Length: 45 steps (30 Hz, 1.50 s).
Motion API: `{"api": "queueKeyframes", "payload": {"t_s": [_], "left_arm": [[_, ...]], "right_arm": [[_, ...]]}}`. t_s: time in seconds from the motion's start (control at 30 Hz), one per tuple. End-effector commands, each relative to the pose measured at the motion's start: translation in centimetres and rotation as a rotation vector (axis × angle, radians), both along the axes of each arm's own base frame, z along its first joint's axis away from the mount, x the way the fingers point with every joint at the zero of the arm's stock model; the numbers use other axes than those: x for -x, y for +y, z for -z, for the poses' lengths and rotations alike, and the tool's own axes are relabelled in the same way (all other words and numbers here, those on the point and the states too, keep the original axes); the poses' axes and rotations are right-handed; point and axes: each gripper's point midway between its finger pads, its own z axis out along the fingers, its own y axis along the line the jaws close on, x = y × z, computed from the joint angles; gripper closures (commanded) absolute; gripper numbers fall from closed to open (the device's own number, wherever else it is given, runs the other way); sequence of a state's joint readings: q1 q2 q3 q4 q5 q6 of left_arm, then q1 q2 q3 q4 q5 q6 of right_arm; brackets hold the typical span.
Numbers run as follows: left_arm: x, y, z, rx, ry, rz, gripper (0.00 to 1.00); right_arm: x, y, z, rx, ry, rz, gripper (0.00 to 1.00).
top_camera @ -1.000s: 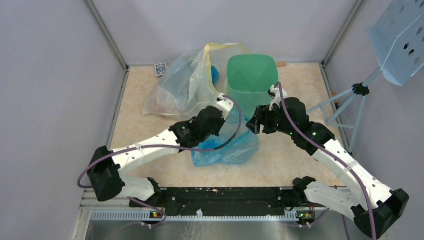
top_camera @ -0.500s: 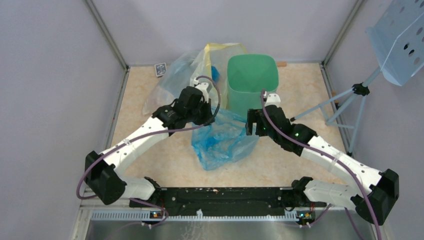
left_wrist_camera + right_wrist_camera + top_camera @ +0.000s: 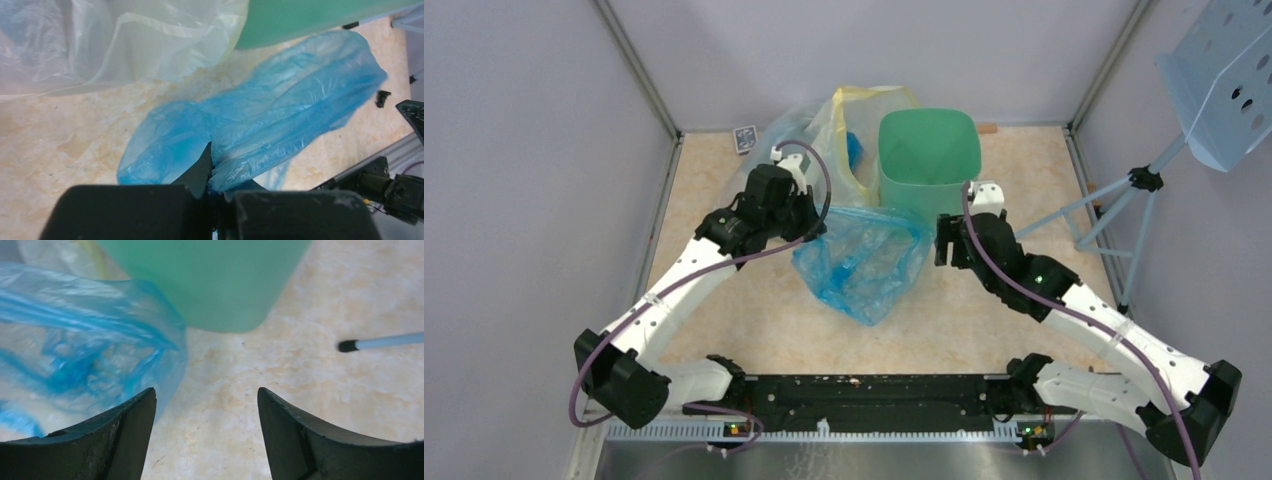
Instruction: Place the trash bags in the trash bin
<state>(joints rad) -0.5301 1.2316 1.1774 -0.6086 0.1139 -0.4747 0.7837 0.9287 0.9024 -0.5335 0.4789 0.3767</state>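
The pale marbled worktop [image 3: 964, 330] carried a big clear-and-yellowish sack [image 3: 856, 120] slumped at the back, touching the left side of the mint-green trash bin [image 3: 929, 150], which stood upright. The crinkly blue trash bag [image 3: 864, 265] was outside the bin, spread just in front of its near wall. The left gripper [image 3: 214, 187] was clamped tight on the bag's left edge. The right gripper [image 3: 205, 400] stood with its jaws wide apart and empty, just beside the bag's right edge.
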Motion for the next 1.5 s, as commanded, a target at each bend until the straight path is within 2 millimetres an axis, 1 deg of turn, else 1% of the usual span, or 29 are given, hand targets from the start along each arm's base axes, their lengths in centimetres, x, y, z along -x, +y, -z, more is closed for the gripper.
{"api": "queueKeyframes", "payload": {"t_s": [0.0,0.07,0.13,0.2,0.27,0.33,0.43,0.57,0.6,0.67,0.8,0.87,0.97,1.07,1.13,1.23,1.27,1.33,1.4,1.43,1.47], "left_arm": [[0.8,-1.3,-0.5,0.067,0.027,0.050,1.00],[0.8,-1.5,-0.5,0.090,0.033,0.045,1.00],[0.9,-1.8,-0.7,0.126,0.034,0.046,1.00],[1.1,-2.1,-0.9,0.163,0.038,0.043,1.00],[1.1,-2.3,-1.0,0.194,0.040,0.040,1.00],[1.1,-2.4,-0.9,0.213,0.047,0.038,1.00],[1.2,-2.6,-0.6,0.241,0.063,0.038,1.00],[1.2,-2.7,-0.5,0.288,0.049,0.028,1.00],[1.1,-2.7,-0.5,0.297,0.040,0.022,1.00],[1.1,-2.6,-0.6,0.306,0.035,0.012,1.00],[0.9,-2.3,0.3,0.292,0.045,-0.001,1.00],[0.9,-2.0,0.8,0.283,0.048,-0.008,1.00],[0.6,-1.4,2.0,0.253,0.052,-0.027,1.00],[0.1,-0.5,3.2,0.209,0.049,-0.057,1.00],[-0.4,0.1,3.7,0.192,0.049,-0.073,1.00],[-1.2,1.0,4.3,0.169,0.046,-0.094,1.00],[-1.5,1.4,4.3,0.164,0.043,-0.103,1.00],[-1.9,1.9,4.5,0.156,0.041,-0.118,1.00],[-2.1,2.2,4.5,0.157,0.039,-0.124,1.00],[-2.1,2.3,4.4,0.158,0.037,-0.122,1.00],[-2.2,2.3,4.3,0.160,0.036,-0.122,1.00]], "right_arm": [[1.7,4.5,-2.4,-0.141,-0.035,-0.226,0.27],[1.9,5.4,-2.3,-0.146,-0.023,-0.210,0.26],[1.9,6.5,-1.2,-0.110,-0.001,-0.171,0.24],[1.5,6.8,0.6,-0.051,0.018,-0.088,0.23],[1.0,6.5,2.4,-0.010,0.034,0.017,0.23],[0.6,6.5,4.1,-0.005,0.049,0.083,0.24],[0.1,7.3,5.8,-0.061,0.044,0.121,0.27],[-1.0,8.3,7.2,-0.161,0.007,0.185,0.30],[-1.4,8.2,7.6,-0.169,0.001,0.223,0.30],[-2.0,7.5,9.0,-0.176,0.022,0.339,0.35],[-3.1,7.8,12.4,-0.189,0.138,0.352,0.36],[-3.3,7.4,14.0,-0.183,0.205,0.354,0.37],[-2.7,5.8,14.2,-0.104,0.243,0.366,0.40],[-1.0,4.2,14.3,-0.032,0.271,0.313,0.40],[0.3,3.0,14.6,-0.018,0.292,0.287,0.40],[2.4,0.6,15.4,-0.017,0.328,0.302,0.40],[3.0,-0.1,15.4,-0.023,0.330,0.312,0.40],[3.9,-1.1,15.1,-0.042,0.324,0.320,0.40],[4.3,-1.7,14.0,-0.083,0.298,0.311,0.41],[4.5,-1.6,13.5,-0.096,0.286,0.284,0.41],[4.6,-1.0,12.9,-0.115,0.274,0.226,0.41]]}}
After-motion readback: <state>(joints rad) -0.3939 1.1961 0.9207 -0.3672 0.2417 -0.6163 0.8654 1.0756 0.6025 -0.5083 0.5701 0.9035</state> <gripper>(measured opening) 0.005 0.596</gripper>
